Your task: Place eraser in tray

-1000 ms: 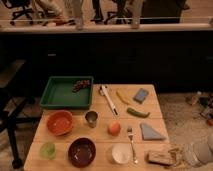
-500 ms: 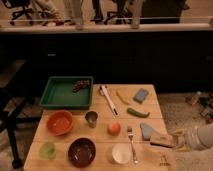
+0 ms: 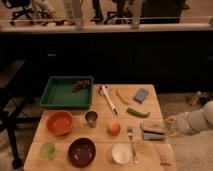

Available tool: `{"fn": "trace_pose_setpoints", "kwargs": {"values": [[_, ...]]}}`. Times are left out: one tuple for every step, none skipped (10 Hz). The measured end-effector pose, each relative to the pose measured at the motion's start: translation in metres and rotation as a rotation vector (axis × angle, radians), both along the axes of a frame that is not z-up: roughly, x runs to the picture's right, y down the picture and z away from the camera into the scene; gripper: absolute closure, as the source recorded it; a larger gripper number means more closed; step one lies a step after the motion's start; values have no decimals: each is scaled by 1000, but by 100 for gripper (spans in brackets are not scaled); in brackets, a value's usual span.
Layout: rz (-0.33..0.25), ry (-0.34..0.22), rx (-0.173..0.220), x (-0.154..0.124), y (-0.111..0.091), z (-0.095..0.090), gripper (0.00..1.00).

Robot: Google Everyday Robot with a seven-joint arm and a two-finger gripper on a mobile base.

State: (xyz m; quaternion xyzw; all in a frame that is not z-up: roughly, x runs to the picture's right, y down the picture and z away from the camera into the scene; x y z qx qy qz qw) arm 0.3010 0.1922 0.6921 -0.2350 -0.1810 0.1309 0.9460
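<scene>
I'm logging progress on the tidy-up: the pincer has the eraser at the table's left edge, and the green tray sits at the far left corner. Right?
Not quite. The pincer has the eraser at the right edge of the table, not the left, as the camera view shows. The green tray does sit at the far left corner.

Pincer (image 3: 164, 129) w/ eraser (image 3: 151, 131) in grip, table (image 3: 152, 107) R edge; green tray (image 3: 65, 106) well apart.

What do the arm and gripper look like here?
The arm is bulky and rounded, with a pale grey-white shell, and shows at the right edge of the view. The gripper is slimmer and yellowish-tan, low on the right, at the eraser. No cables or markings can be made out.
</scene>
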Motion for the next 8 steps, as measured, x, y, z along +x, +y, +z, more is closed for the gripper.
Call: {"fn": "trace_pose_setpoints", "kwargs": {"values": [[6, -4, 5, -4, -5, 1, 100], [16, -11, 9, -12, -10, 3, 100], [23, -19, 12, -20, -16, 7, 100], [35, -24, 14, -26, -20, 10, 100], [38, -24, 14, -26, -20, 10, 100], [39, -23, 14, -25, -20, 10, 100], [39, -24, 14, -26, -20, 10, 100], [37, -25, 14, -27, -20, 11, 100]]}}
